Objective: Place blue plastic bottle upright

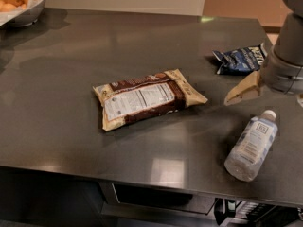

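Observation:
The blue plastic bottle (251, 145) lies on its side at the front right of the dark table (66, 89), its white cap pointing toward the back right. It is clear with a white-and-blue label. My gripper (242, 90) hangs above the table just behind the bottle, a tan finger pointing left and down. It holds nothing that I can see and does not touch the bottle.
A brown and cream snack bag (147, 99) lies flat in the middle of the table. A dark blue crinkled chip bag (239, 58) lies at the back right, behind the gripper. A white bowl of oranges (21, 1) stands at the back left corner.

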`<state>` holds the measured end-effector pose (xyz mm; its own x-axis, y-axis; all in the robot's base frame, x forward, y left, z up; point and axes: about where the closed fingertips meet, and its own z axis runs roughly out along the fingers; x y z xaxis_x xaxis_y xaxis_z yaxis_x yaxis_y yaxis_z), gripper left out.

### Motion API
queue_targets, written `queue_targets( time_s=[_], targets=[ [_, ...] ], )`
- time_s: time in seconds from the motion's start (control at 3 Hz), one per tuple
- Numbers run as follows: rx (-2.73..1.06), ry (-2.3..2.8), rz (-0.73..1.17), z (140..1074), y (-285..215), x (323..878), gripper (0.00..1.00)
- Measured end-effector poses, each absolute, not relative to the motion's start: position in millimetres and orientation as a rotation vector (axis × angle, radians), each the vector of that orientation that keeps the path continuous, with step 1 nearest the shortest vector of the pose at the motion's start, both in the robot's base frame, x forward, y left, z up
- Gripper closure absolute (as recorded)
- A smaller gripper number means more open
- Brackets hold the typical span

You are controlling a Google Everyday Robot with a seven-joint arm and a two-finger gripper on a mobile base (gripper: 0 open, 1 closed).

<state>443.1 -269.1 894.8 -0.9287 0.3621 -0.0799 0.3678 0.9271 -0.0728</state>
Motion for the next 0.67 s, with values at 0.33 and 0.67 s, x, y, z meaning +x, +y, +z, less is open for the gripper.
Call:
queue_targets(
  time_s=[0.33, 0.67],
  targets=[
    [0.741, 3.041, -0.074, 875.3, -266.6, 430.5, 0.00],
    [0.826, 3.041, -0.013, 860.5, -260.2, 418.2, 0.00]
  ],
)
